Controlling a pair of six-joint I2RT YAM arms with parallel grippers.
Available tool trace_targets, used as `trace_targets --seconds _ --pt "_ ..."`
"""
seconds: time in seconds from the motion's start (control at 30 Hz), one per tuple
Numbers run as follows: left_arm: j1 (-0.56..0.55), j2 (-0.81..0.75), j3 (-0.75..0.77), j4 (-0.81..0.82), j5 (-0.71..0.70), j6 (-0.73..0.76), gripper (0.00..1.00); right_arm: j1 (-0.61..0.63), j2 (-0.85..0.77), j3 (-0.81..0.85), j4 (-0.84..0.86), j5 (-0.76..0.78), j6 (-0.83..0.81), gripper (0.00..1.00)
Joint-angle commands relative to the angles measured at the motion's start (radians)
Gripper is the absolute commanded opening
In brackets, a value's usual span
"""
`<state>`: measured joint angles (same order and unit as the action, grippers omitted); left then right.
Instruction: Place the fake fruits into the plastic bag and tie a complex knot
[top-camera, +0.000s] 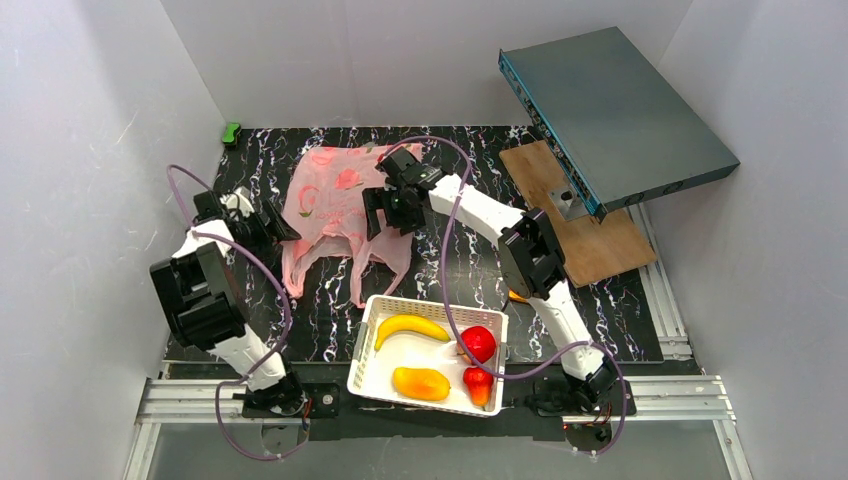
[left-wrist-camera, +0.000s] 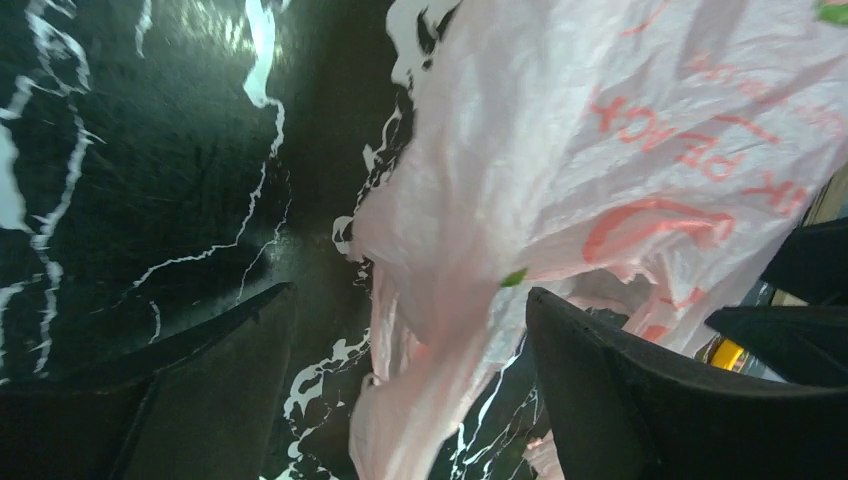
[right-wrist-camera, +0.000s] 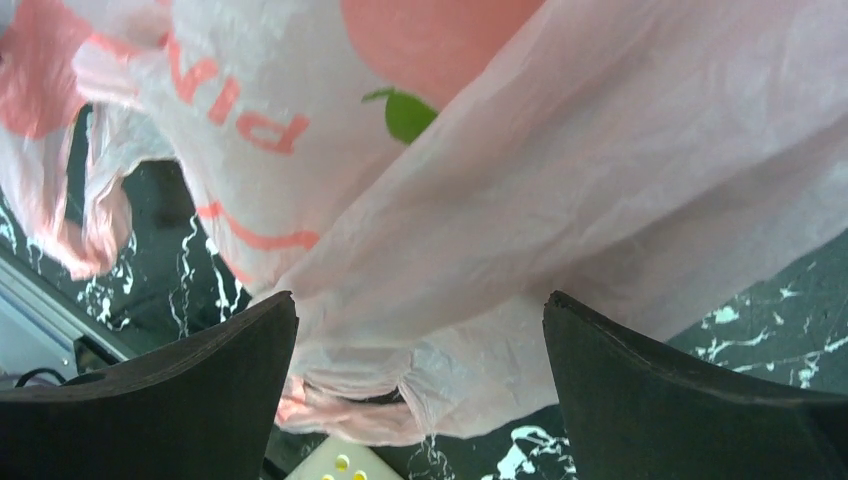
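Fruits first: none is bagged yet. The glossy yellow plastic banana (top-camera: 410, 327), orange-yellow mango (top-camera: 420, 383), red apple (top-camera: 478, 343) and small pointed red fruit (top-camera: 480, 383) all lie in the white lattice basket (top-camera: 430, 303) at the near edge of the black marbled bench (top-camera: 330, 320). The thin, crinkly pink plastic bag (top-camera: 335, 190) lies flat and untied farther back. The left gripper (top-camera: 275, 225) and right gripper (top-camera: 390, 215) flank it, both jaws apart over its film, clamping nothing. Opening, loading and knotting all appear to remain.

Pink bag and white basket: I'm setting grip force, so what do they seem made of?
The plastic bag looks like thin translucent plastic film, slightly glossy. It is finely crinkled and light passes through it. The basket seems to be rigid moulded white plastic, judging by its perforated lattice walls. Its finish is hard to tell.
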<state>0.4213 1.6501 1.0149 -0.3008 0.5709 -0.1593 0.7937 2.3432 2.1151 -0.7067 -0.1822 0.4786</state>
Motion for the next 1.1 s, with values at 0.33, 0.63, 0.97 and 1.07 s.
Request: trace_targets --seconds 0.33,0.63,0.97,1.07 --pt "-0.087 0.091 0.004 0.012 0.034 -0.055 0.34 -0.035 0.054 0.015 0.056 0.046 -0.093 0.19" --pt "0.012 0.008 0.084 -0.122 -0.031 0.089 0.00 -0.263 -0.196 -0.169 -0.006 0.097 -0.297 0.01" --pt "-0.050 -0.053 0.045 -0.137 0.205 -0.250 0.00 -0.268 -0.319 -0.132 -0.017 -0.178 -0.410 0.59" --pt "-0.052 -0.055 0.042 -0.125 0.257 -0.332 0.00 -0.263 -0.428 -0.238 0.046 -0.181 -0.473 0.98"
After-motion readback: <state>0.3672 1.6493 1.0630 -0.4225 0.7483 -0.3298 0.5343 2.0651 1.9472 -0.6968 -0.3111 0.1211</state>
